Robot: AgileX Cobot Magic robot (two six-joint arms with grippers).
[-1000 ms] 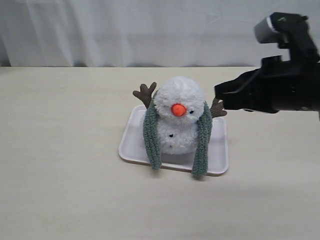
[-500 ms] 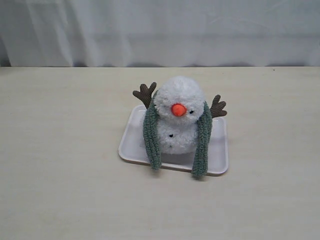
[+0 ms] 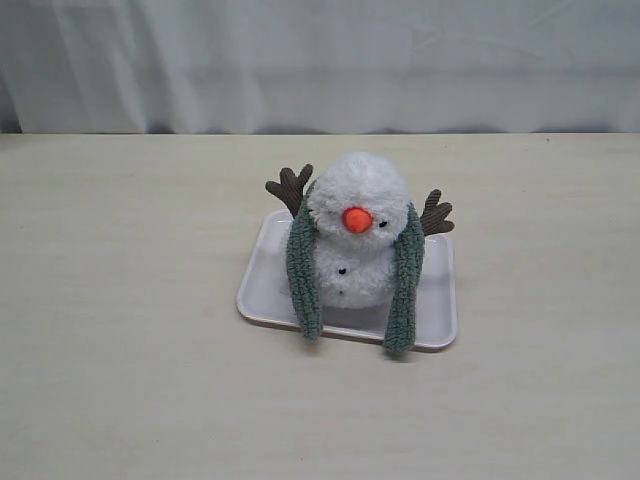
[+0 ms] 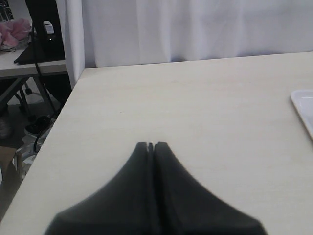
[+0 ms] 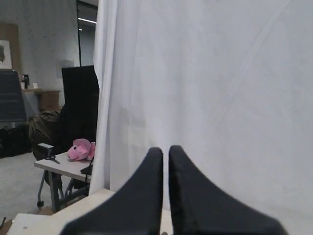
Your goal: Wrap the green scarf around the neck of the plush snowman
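Left end effector [image 4: 150,146]: clenched, the two dark fingertips pressed together with only a hairline seam between them, nothing gripped and nothing touched; it hangs over a bare stretch of the pale surface [image 3: 130,300], well to the left of the white tray [image 3: 265,285], of which only one corner shows in the left wrist view. Right end effector [image 5: 164,152]: also clenched, a thin slit between the fingers, empty, raised and facing the white curtain [image 5: 220,88], in contact with nothing. Neither end effector appears in the exterior view. The plush snowman [image 3: 350,262] sits upright on the tray near the middle of the surface, orange nose toward the near side, brown twig arms out to left and right. The green scarf [image 3: 405,285] lies around the snowman's neck [image 3: 345,243], passing behind the head, with both ends hanging down the front. The left end stops at the tray's near rim; the right end hangs lower and overlaps that rim. The ends are apart, not crossed or tied.
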